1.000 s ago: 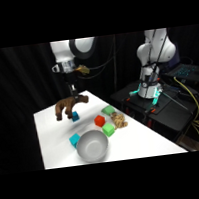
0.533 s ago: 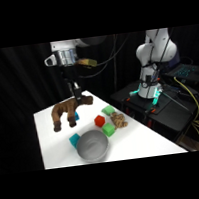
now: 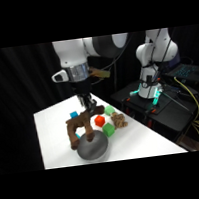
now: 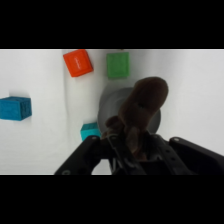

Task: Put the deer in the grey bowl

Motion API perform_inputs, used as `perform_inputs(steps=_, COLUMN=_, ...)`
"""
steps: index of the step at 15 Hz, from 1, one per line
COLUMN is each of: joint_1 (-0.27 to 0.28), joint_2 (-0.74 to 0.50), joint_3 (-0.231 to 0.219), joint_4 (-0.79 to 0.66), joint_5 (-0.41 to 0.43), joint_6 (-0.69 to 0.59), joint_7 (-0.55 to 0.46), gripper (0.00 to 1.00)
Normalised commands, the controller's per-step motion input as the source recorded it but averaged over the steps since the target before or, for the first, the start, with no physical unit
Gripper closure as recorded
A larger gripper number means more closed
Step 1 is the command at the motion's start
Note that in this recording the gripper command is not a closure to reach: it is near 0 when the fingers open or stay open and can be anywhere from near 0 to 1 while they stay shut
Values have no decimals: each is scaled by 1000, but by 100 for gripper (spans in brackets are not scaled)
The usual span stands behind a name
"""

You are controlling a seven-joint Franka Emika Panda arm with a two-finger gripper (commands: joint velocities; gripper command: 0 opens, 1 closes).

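Note:
The dark brown plush deer point(image 3: 79, 126) hangs in the air from my gripper point(image 3: 90, 110), which is shut on its back. Its long legs dangle down to the rim of the grey bowl point(image 3: 91, 147), which stands at the table's front edge just below it. In the wrist view the deer point(image 4: 143, 106) fills the middle and covers most of the grey bowl point(image 4: 107, 102), whose rim shows to its left. My gripper point(image 4: 131, 146) grips the plush at the bottom of that view.
A red block point(image 3: 99, 120), a green block point(image 3: 109, 130) and another green one point(image 3: 110, 110) lie right of the bowl, with a small tan plush toy point(image 3: 119, 119) beyond them. A teal block point(image 3: 74, 114) sits behind the deer. Blue point(image 4: 14, 108) and teal point(image 4: 90, 131) blocks show in the wrist view.
My gripper has carried the deer toward the table's front, from over the blocks to just above the grey bowl, and lowered it so that the legs reach the bowl.

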Motion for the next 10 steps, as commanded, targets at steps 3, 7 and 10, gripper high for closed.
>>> perform_inputs(steps=3, joint_1=-2, joint_2=154, joint_3=-31, joint_4=54, joint_5=-123, joint_6=-4, joint_7=-19, gripper=56)
perform_inputs(steps=7, joint_1=22, joint_2=93, joint_3=-6, joint_4=11, joint_5=-80, joint_6=33, joint_7=11, gripper=57)
perform_inputs(steps=10, joint_1=49, joint_2=78, joint_3=-8, joint_4=14, joint_5=-108, joint_6=-10, joint_7=52, gripper=57)
